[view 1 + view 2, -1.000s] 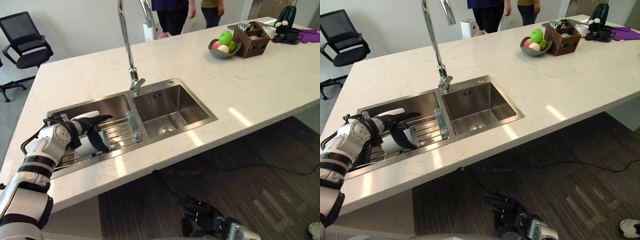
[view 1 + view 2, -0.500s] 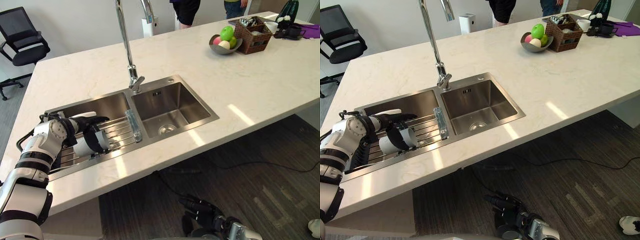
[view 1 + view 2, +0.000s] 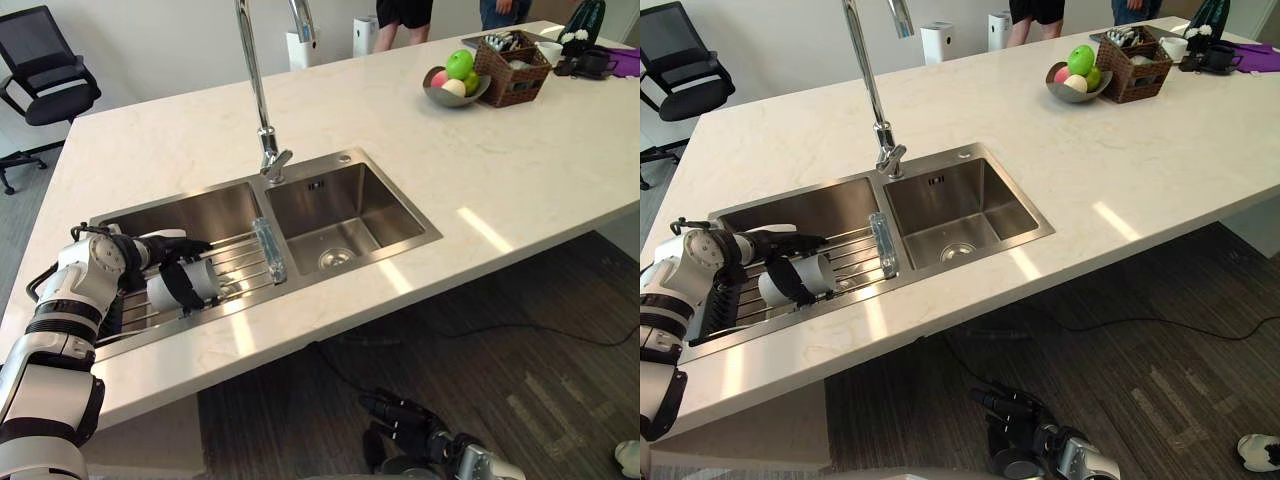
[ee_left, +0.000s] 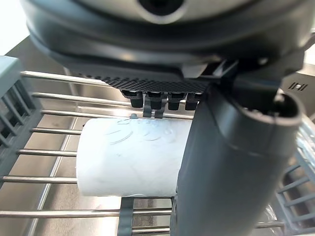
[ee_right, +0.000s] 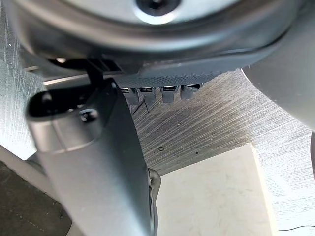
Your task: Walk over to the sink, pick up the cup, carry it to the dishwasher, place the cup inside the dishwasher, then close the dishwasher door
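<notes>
Dark fingers of the right hand (image 3: 405, 425) are seen hanging loosely apart and empty, low near the floor under the counter. Further in, the cup (image 4: 130, 157) is found lying on its side on the wire rack (image 3: 240, 262) over the left basin of the sink (image 3: 385, 205). The left hand (image 3: 150, 255) is open around it, thumb on one side, fingers over the other.

Risk noted: the cup wall looks smooth and round, so a slack grip may let it roll or slip on lifting. Fingertips may also be snagged by a rack bar.

Thumb contact and the bars beneath are shown by the left wrist view. Placement relative to the faucet (image 3: 252, 80) beyond is given by the eye views. Fingertips under the cup cannot be made out.
</notes>
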